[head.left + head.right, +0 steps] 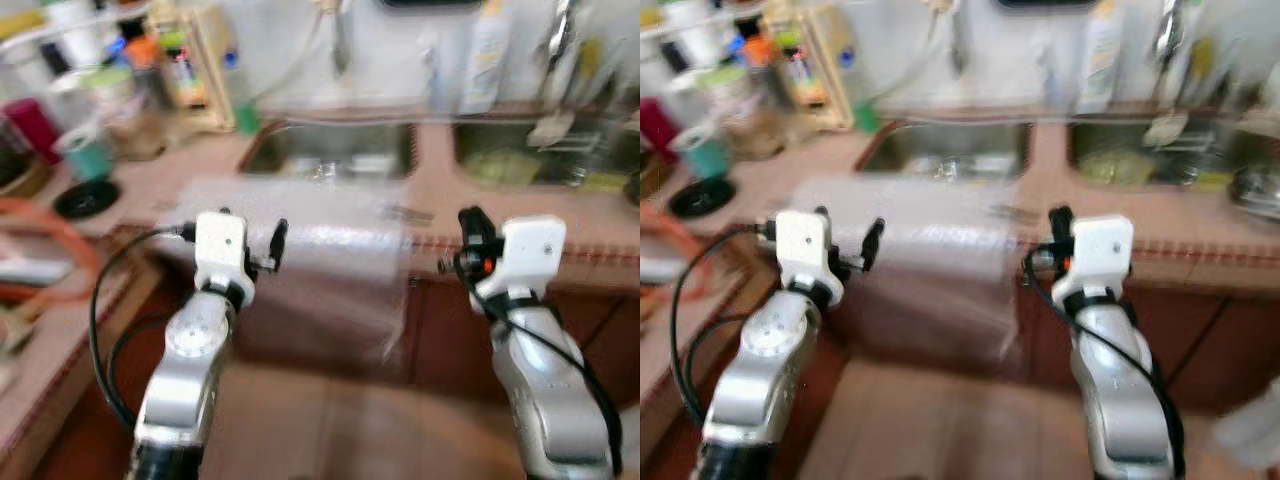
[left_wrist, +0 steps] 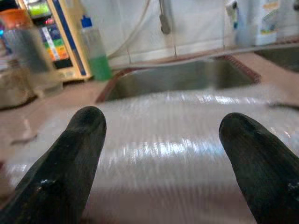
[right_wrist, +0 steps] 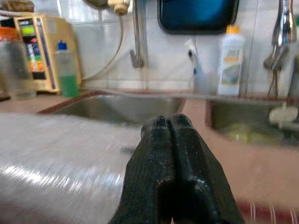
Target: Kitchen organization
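A clear, ribbed plastic sheet (image 1: pixel 330 250) lies on the pink counter (image 1: pixel 200 165) in front of the left sink (image 1: pixel 330 150) and hangs over the front edge. My left gripper (image 2: pixel 161 121) is open, its two black fingers spread just above the near part of the sheet (image 2: pixel 168 149) with nothing between them. My right gripper (image 3: pixel 166 122) is shut with its fingertips pressed together, at the sheet's right edge (image 3: pixel 56 154) by the counter front. Both arms are raised before the counter, the left (image 1: pixel 235 230) and the right (image 1: pixel 470 228). The head views are blurred.
A second sink (image 1: pixel 520 155) holding dishes lies to the right. A green bottle (image 2: pixel 96 49), jars and a teal cup (image 1: pixel 85 150) crowd the back left, beside a black lid (image 1: pixel 85 197). A white bottle (image 3: pixel 231 58) stands behind the sinks. An orange loop (image 1: pixel 40 215) lies at the left.
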Robot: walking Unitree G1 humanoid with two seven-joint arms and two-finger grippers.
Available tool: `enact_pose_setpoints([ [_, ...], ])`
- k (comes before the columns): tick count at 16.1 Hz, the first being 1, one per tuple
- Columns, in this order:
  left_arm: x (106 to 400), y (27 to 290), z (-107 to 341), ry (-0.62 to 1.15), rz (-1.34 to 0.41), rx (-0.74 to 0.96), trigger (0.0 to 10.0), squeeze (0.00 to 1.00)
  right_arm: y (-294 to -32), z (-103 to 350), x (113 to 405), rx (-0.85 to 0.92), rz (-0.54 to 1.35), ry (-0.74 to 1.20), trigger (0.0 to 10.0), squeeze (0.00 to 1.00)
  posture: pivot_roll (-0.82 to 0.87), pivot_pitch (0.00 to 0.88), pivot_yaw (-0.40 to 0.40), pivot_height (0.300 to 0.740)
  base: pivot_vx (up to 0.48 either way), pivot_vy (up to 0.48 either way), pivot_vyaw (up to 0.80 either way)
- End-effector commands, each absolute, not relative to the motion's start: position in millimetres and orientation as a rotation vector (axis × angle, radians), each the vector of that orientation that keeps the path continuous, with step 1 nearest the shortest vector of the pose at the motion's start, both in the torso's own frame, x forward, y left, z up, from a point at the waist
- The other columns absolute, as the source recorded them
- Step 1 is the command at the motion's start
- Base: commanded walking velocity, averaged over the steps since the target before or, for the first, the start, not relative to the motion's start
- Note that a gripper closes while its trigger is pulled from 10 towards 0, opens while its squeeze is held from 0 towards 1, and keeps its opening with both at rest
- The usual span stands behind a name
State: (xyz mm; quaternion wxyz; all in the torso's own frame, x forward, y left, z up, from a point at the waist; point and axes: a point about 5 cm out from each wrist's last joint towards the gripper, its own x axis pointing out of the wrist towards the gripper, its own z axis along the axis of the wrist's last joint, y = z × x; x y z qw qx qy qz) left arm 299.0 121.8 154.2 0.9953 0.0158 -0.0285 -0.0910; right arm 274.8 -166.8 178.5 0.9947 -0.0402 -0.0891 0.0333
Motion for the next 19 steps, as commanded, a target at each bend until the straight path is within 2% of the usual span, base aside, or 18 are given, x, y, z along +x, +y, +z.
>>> enact_pose_setpoints([
  [1,302,124,160,-0.079,-0.183,0.032,10.0,0.0,-165,184,275,-0.078,0.07,-0.199,10.0,0.0,0.01,0.0,0.141,0.74,0.0,0.0,0.0],
  [8,303,122,152,-0.063,-0.246,-0.034,10.0,0.0,-165,185,275,-0.09,0.074,-0.197,10.0,0.0,-0.01,0.0,0.138,0.74,0.0,0.0,0.0],
  [19,300,117,144,-0.041,-0.28,-0.057,10.0,0.0,-165,181,274,-0.096,0.082,-0.183,10.0,0.0,-0.01,0.0,0.129,0.74,0.0,-0.411,0.0],
])
